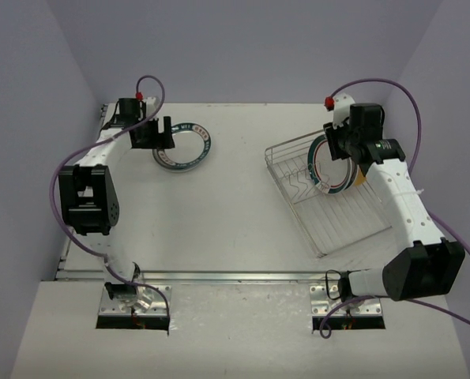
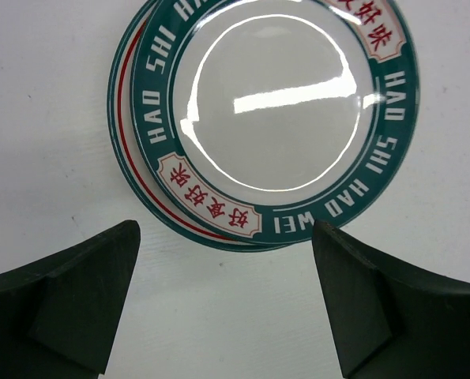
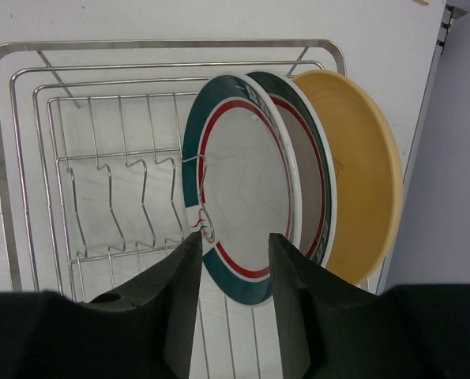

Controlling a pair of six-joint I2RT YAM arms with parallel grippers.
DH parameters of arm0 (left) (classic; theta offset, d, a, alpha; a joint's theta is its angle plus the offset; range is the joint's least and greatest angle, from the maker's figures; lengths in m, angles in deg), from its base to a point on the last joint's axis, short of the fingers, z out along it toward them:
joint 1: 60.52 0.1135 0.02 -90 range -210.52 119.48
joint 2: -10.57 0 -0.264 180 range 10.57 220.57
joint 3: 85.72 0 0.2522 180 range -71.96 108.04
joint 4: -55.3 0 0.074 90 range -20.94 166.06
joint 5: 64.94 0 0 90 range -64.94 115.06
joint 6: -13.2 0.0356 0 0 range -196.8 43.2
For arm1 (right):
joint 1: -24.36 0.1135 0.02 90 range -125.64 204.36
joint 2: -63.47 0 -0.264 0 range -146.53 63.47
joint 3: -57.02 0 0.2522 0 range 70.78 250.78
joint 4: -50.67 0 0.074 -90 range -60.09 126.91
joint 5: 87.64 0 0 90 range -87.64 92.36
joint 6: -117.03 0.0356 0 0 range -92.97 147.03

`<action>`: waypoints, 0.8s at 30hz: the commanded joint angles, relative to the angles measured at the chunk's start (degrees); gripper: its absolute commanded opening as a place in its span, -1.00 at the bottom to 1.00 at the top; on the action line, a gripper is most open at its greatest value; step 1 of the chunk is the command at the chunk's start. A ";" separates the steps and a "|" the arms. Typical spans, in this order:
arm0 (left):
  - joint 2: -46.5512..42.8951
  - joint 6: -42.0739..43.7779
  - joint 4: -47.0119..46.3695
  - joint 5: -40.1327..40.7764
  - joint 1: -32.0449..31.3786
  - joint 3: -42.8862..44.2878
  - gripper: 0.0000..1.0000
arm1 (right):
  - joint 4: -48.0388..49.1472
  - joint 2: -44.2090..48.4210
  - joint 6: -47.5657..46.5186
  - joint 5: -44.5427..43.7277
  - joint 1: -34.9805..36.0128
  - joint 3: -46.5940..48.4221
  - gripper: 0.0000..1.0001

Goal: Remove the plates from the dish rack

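Note:
Two white plates with green and red rims lie stacked flat on the table; the top plate sits a little off the lower one. My left gripper is open and empty, just short of their near rim. In the dish rack three plates stand upright: a green-and-red rimmed plate in front, a second rimmed plate behind it, then a tan-yellow plate. My right gripper is partly open and closing, with the front plate's lower rim showing between its fingertips.
The rack lies at an angle on the right side of the white table. Its left slots hold nothing. Purple-grey walls close in the back and both sides. A metal rail runs along the table's near edge.

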 commanded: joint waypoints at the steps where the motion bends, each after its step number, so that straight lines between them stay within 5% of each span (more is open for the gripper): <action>1: -10.60 -0.09 -3.90 -0.97 -0.87 -1.30 0.75 | 3.15 -0.52 -3.59 -4.32 -0.09 0.07 -0.33; 24: -18.56 0.22 -4.63 -1.41 -1.23 -8.93 0.79 | 11.46 -8.94 -8.36 -7.92 -2.47 -3.57 -0.35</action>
